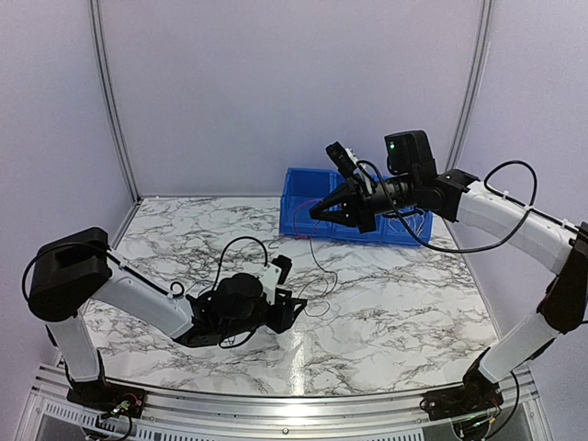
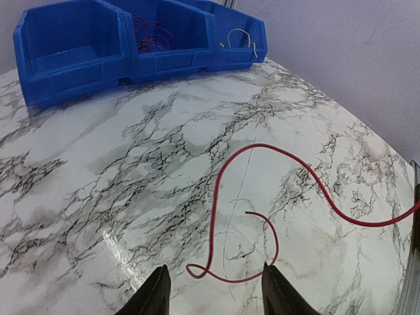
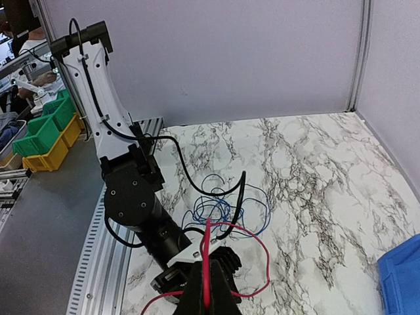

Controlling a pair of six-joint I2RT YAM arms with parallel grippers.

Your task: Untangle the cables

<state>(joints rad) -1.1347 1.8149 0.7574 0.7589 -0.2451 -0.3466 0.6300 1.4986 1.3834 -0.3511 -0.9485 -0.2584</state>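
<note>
Cables [image 3: 218,209]: thin, limp, near weightless, loosely heaped in loops on marble table [image 2: 98,197] beside left arm. Red cable [image 2: 216,197] curling in the air above the marble, one loop lying between the spread fingers of left gripper [image 2: 213,292], down low. Another stretch pinched in the closed right gripper [image 3: 207,292], raised near blue bins [image 2: 65,59]. Likely springy and slick, and apt to drag neighbours along. Best taken on a single bare strand or free end, clear of crossings, with a light pinch and slow pull.
</note>
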